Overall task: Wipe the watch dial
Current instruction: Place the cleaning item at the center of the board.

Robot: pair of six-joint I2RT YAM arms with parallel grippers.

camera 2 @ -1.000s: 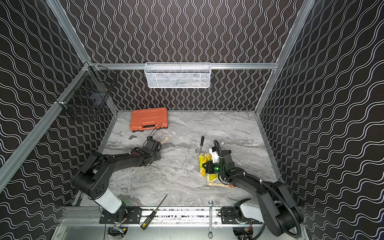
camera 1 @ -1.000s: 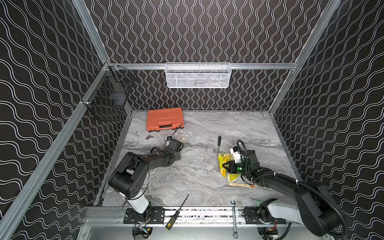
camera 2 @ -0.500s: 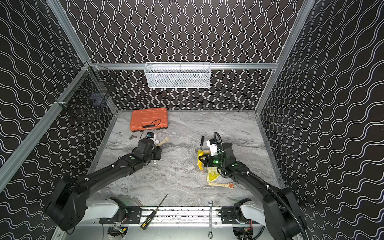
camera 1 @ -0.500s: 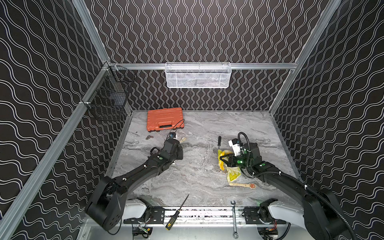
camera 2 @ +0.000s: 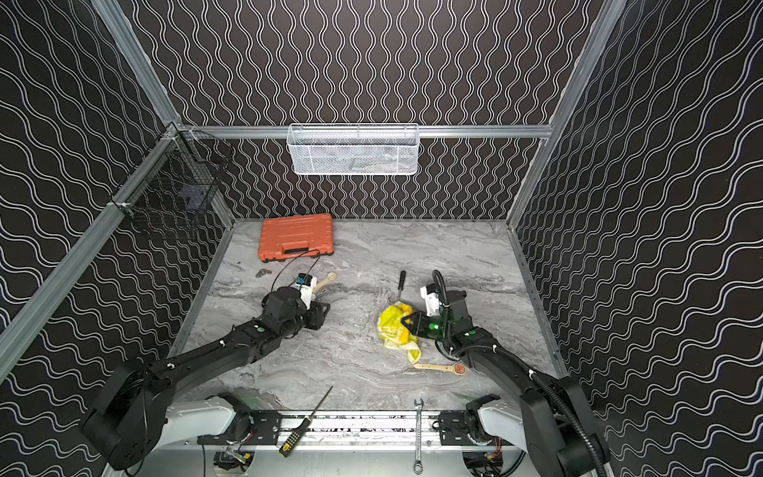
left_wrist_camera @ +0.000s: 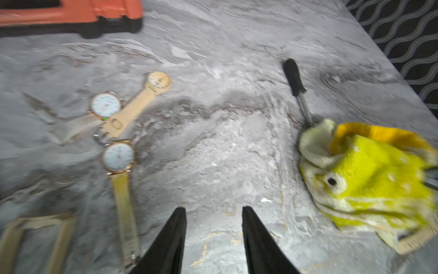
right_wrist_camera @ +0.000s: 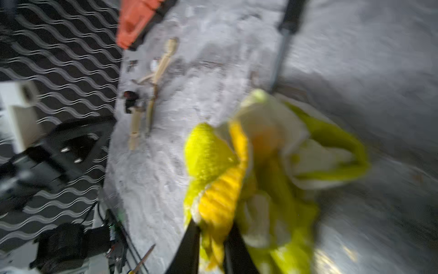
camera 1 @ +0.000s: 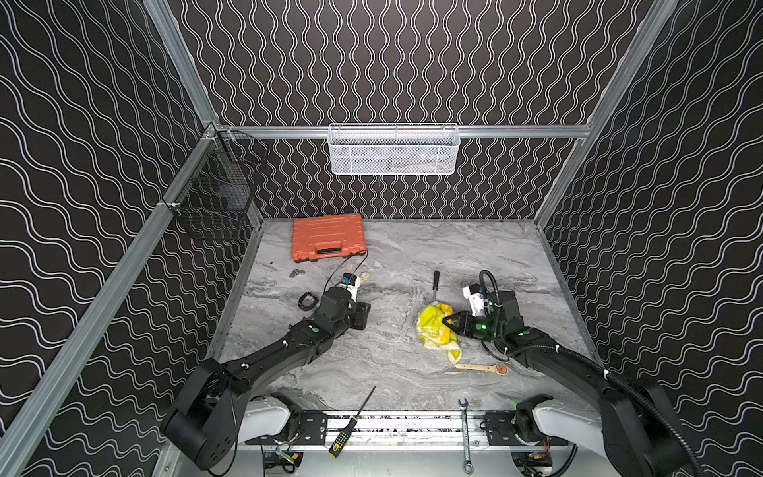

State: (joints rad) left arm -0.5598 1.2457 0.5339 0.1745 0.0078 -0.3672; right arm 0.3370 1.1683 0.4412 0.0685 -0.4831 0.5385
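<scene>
2 black cabled arms [camera 1: 289, 349] have white bases [camera 1: 262, 417].

On the table [camera 1: 413, 384], tool case [camera 1: 328, 237] at eleven o'clock, watches [left_wrist_camera: 113, 123] at ten, cloth [camera 1: 433, 330] toward three, screwdriver [camera 1: 435, 285] touching the cloth's twelve o'clock edge

The cloth [camera 1: 432, 330] is bright yellow with orange patches; the watch [left_wrist_camera: 118, 156] has a white dial and tan strap. The tool case [camera 1: 328, 236] is orange, the tabletop [camera 1: 392, 363] veined grey.

Bare worktop [camera 1: 392, 351] lies open between the watches [left_wrist_camera: 118, 156] near the left hand [left_wrist_camera: 213, 208] and the yellow cloth [camera 1: 431, 330], while a black-handled screwdriver [camera 1: 434, 285] just behind the cloth and an orange case [camera 1: 328, 237] at the rear stand in the way
</scene>
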